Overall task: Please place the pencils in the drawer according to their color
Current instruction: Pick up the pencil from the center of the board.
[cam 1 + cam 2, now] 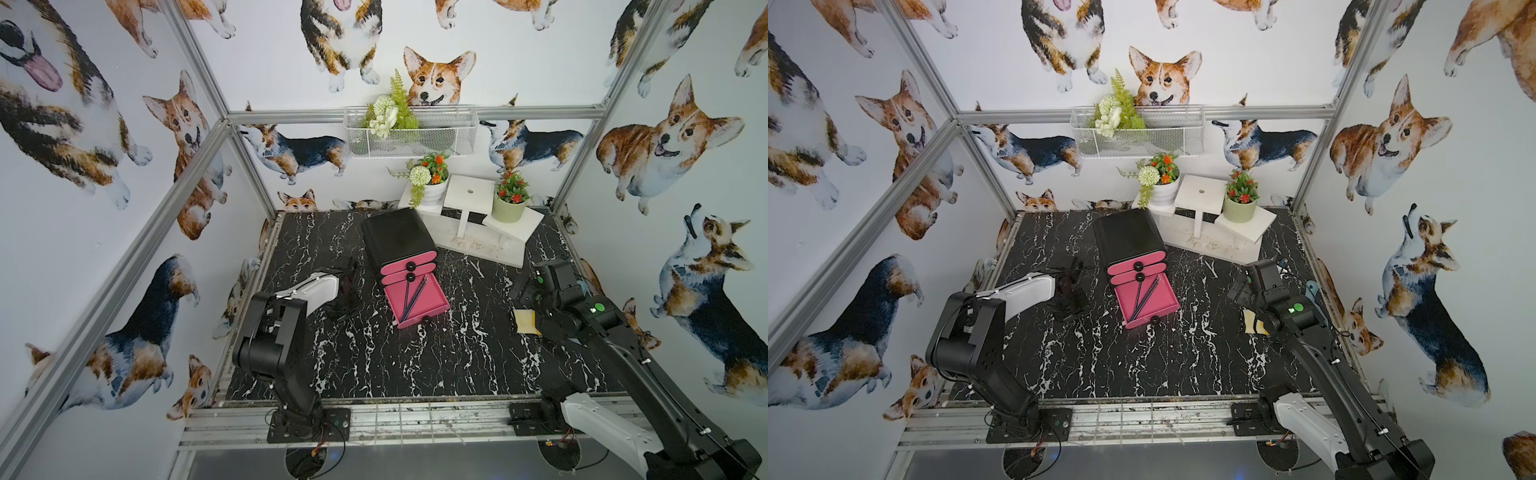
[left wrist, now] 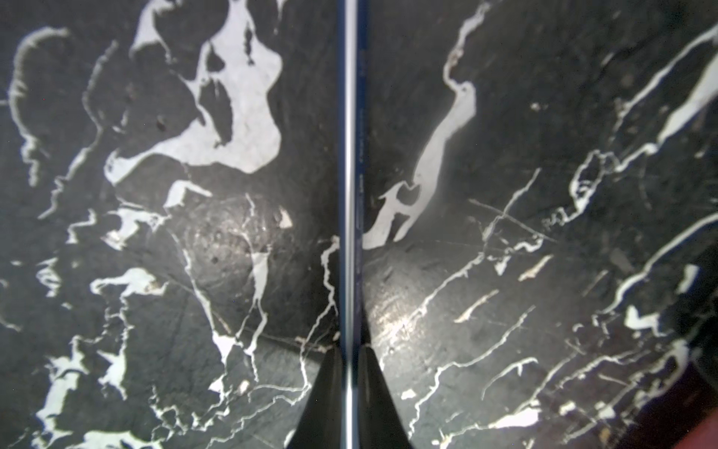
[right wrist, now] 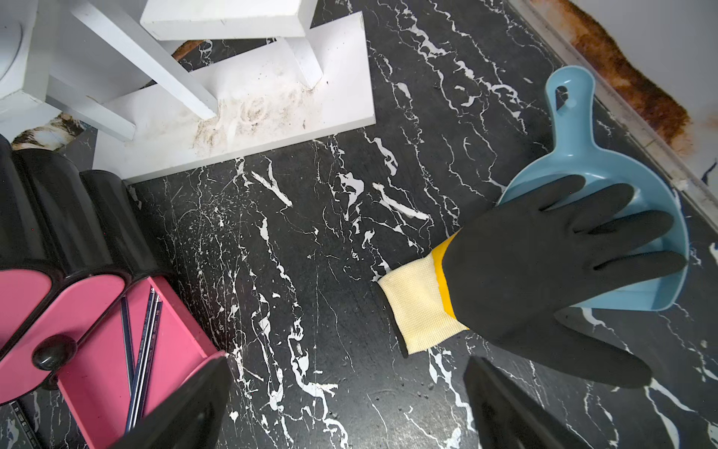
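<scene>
Our left fingers are clamped on a dark blue pencil, which runs straight out from them over the counter. Three more dark pencils lie lengthwise in the open pink drawer. Our right fingers stand wide apart, holding nothing.
</scene>
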Robot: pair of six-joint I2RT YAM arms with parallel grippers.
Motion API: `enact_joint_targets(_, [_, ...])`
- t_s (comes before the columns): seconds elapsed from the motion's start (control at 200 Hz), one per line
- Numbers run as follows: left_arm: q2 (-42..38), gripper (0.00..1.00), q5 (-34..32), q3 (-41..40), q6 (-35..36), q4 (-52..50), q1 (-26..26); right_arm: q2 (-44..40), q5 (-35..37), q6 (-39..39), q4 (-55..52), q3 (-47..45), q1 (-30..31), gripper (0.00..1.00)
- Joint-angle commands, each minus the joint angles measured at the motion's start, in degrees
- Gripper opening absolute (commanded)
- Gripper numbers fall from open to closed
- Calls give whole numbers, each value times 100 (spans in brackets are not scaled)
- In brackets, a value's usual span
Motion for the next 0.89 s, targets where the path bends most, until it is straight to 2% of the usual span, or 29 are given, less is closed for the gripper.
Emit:
enact_joint_targets(0.0, [122, 1, 42, -243, -8, -280, 38, -35, 113, 26, -13, 29, 12, 100])
enact_joint_targets(0.33, [-237, 0, -114, -343, 198, -108, 29, -17, 71, 24, -4, 56, 5, 100])
enact_joint_targets(0.631, [-1582, 0, -406, -361, 779, 5, 14, -44, 61, 25, 31, 31, 11, 100])
enact_joint_targets(0.886, [-2602, 0, -911, -236, 1557, -119, -256, -44, 61, 32, 66, 25, 7, 100])
